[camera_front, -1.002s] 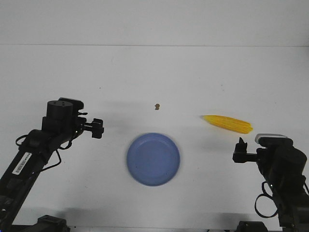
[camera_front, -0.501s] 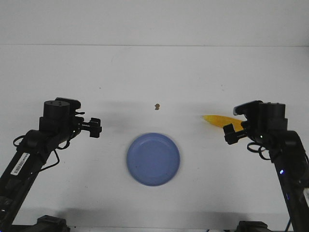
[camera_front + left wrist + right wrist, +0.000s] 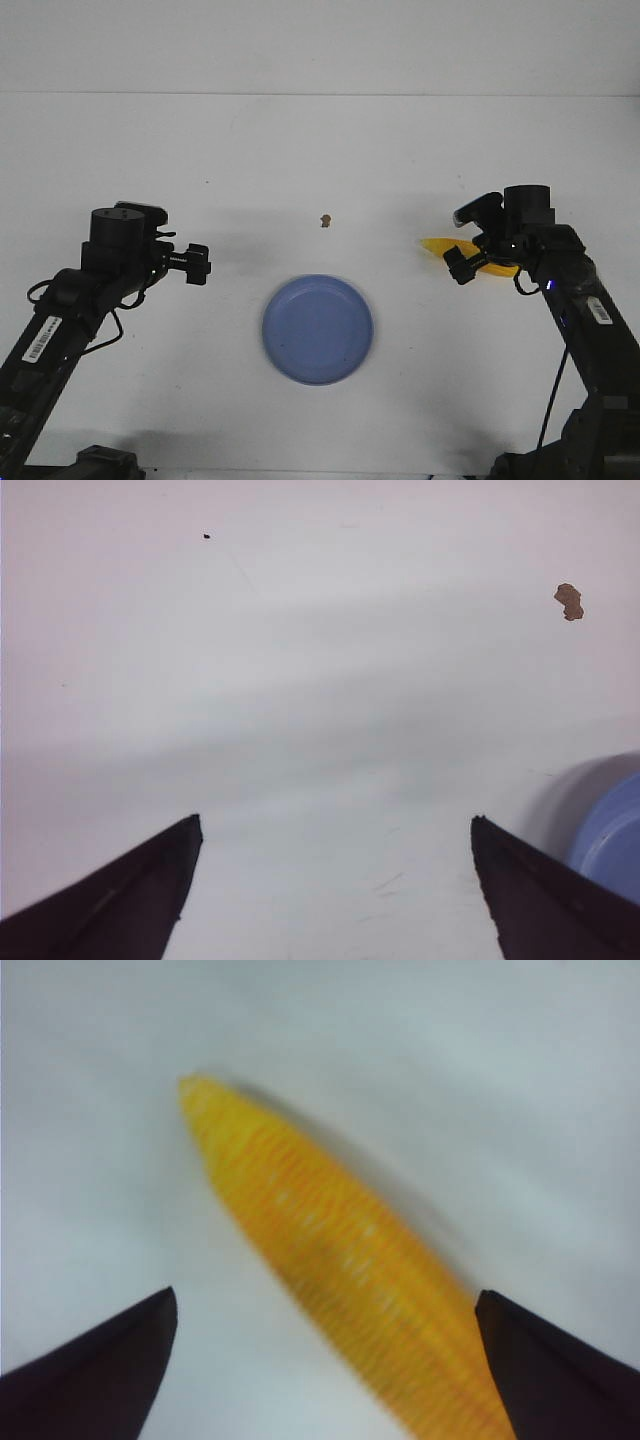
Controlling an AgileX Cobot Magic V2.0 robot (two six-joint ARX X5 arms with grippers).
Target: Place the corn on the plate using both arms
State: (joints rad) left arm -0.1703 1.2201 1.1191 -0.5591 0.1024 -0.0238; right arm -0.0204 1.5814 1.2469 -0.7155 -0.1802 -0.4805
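The yellow-orange corn [image 3: 436, 246] lies on the white table at the right, its pointed end toward the middle. Most of it is hidden behind my right gripper [image 3: 460, 262] in the front view. In the right wrist view the corn [image 3: 330, 1250] runs slantwise between the open fingers of my right gripper [image 3: 325, 1293], close beside one fingertip [image 3: 520, 1345]; contact cannot be told. The periwinkle-blue plate [image 3: 318, 329] sits empty at the centre front. My left gripper [image 3: 197, 264] is open and empty to the left of the plate. The left wrist view shows that gripper [image 3: 335, 820] over bare table, with the plate's rim [image 3: 612, 842] at the edge.
A tiny brown speck [image 3: 325, 220] lies on the table behind the plate; it also shows in the left wrist view [image 3: 569, 601]. A small black dot [image 3: 206, 536] marks the table farther off.
My right arm has swung from the front right corner forward and leftward, so its open gripper now sits over the corn. My left arm shifted slightly, then stayed still.
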